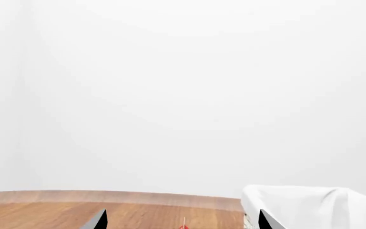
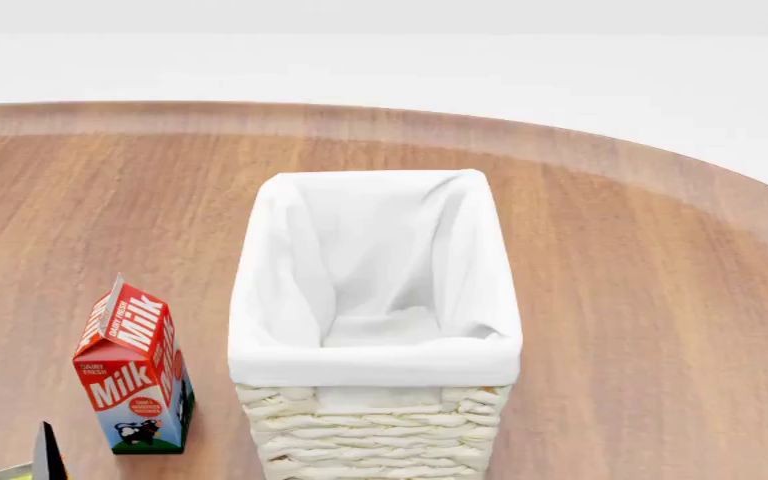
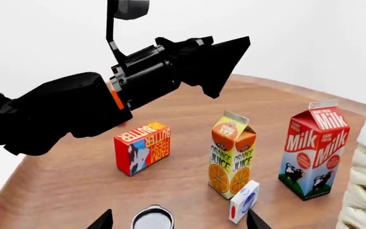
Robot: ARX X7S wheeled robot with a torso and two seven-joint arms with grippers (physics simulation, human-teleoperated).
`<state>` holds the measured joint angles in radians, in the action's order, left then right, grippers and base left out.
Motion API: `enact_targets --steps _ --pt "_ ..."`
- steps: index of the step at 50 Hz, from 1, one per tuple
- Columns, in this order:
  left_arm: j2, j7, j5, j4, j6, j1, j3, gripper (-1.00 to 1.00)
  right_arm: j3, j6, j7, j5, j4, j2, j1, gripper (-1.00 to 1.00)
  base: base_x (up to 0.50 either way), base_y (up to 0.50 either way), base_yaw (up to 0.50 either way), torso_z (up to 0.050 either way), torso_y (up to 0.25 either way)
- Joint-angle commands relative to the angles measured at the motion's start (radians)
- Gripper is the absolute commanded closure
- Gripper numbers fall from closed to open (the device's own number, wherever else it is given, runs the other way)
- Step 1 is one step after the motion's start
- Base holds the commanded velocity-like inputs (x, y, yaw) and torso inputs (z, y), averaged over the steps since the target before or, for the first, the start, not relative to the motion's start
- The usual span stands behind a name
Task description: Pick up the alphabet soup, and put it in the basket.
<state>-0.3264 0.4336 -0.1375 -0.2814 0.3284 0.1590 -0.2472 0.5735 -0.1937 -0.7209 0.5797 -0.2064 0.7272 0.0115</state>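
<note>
Near the table (image 3: 75,191) edge, we find the can (image 3: 152,218) below the right gripper (image 3: 177,222), which is spread. Likely rigid and slick; clasp its sides.

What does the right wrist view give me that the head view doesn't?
Only the right wrist view shows the butter box, the juice carton, a small white box, a can top between the right pincer tips, and the left arm. Only the head view shows inside the basket, which holds nothing. Both show the milk carton, basket and table.
</note>
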Motion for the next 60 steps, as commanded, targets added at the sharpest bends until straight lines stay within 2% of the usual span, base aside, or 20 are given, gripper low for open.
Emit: enact_targets --steps 1,60 --pt "-0.002 0.004 0.001 -0.002 0.001 0.001 -0.003 -1.0 0.019 0.01 0.003 -0.035 0.019 -0.004 -0.004 -1.0 0.0 0.0 0.0 0.0 0.0" --pt "-0.016 0.017 0.0 0.016 0.018 -0.007 -0.015 -1.0 0.075 0.082 0.094 -0.176 0.008 0.027 -0.047 -1.0 0.0 0.0 0.0 0.0 0.0"
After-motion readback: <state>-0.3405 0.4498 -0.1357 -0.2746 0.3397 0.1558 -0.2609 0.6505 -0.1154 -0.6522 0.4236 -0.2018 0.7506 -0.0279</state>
